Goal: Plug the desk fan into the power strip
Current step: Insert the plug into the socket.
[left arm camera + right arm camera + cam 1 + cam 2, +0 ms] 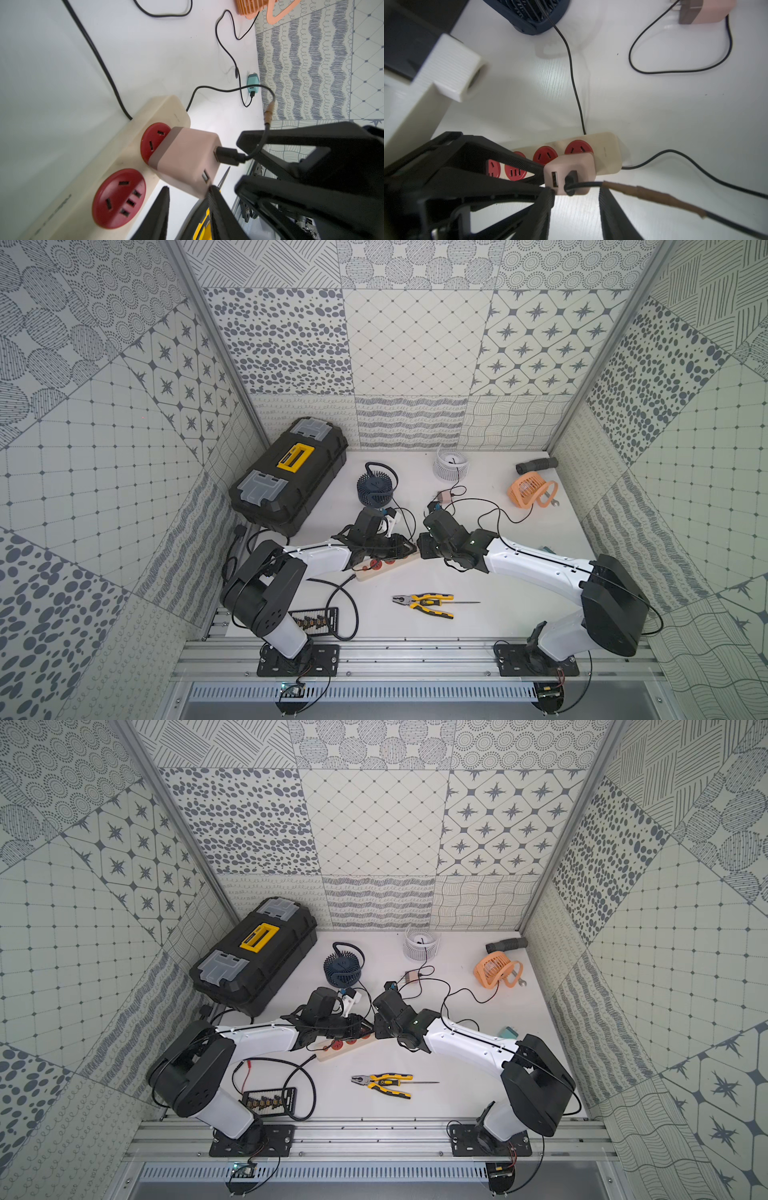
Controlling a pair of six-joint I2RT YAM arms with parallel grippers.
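The power strip (116, 149) is cream, and its round sockets (119, 197) are red with black slots. The adapter (187, 160) is pale pink with a mauve-brown band. Its cable (226, 155) is black, with one tan wrapped section. The second adapter (253, 83) is teal. The navy fan (372, 489), white fan (451, 464) and orange fan (525, 491) are each a single colour. The table (498, 593) is plain white. The toolbox (324, 472) is black with a yellow handle and grey latches. The pliers (428, 600) have yellow-and-black handles. The walls (415, 344) carry grey-on-cream patchwork patterns — dots, stars, grids, wavy lines.
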